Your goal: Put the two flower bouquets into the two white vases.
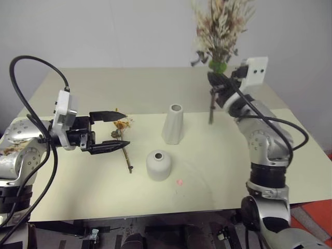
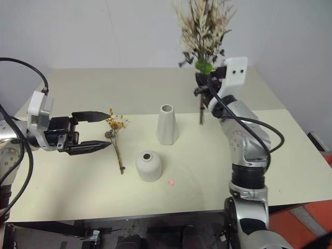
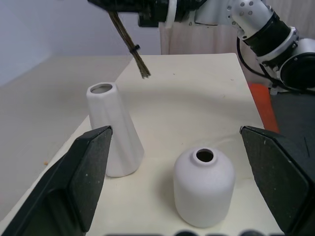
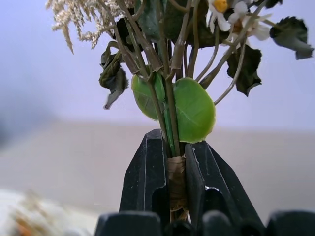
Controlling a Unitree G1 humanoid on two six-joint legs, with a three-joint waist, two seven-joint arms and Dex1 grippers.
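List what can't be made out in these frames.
- Larger bouquet: its top is cut off by the upper edge in both eye views.
- Lower ends of the wrapped stems inside the right gripper: hidden by the finger bases in the right wrist view.
- Small bouquet: bloom detail too small in the eye views.
- Insides of the tall vase and round vase: dark openings only.

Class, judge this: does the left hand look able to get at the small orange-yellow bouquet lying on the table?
Probably yes: the left hand hovers open well above the small bouquet, and nothing lies between them.
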